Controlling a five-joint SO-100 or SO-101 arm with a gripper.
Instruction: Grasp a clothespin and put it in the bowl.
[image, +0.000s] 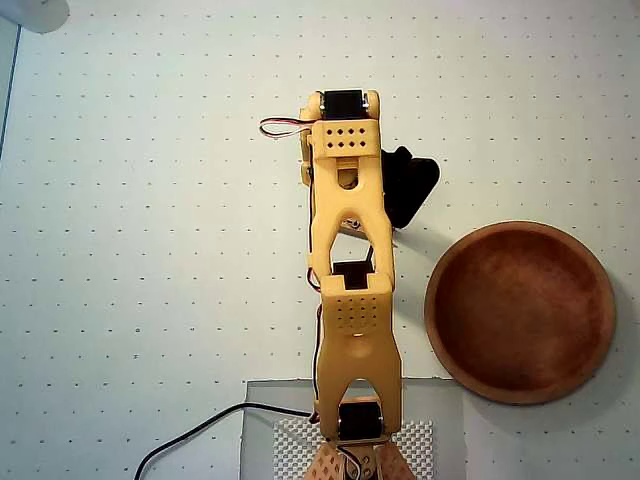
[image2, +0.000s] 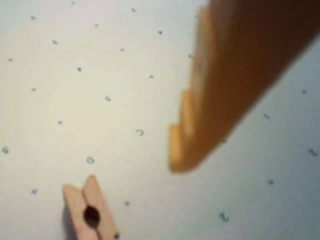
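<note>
Across the white dotted desk (image: 150, 200) in the overhead view, you have the yellow printed arm (image: 350, 270) stretched from its base at the near edge toward the middle, and it covers everything beneath it. Near the right edge sits the round, shallow reddish-brown wooden bowl (image: 520, 312), empty as far as you can see and well apart from the arm's far end; it looks parked there to leave the arm a short swing once something is held.

From the wrist view you get one blurred yellow finger (image2: 200, 135) coming in from the upper right, its tip above bare desk. The other finger is out of frame, but the pincer is spread; nothing sits against the finger you see.

The small light-tan wooden clothespin (image2: 87, 210) lies flat on the desk at the bottom edge of the wrist view, partly cut off, apart from the fingertip. From overhead it is hidden under the arm. I judge the grasp not yet made.
</note>
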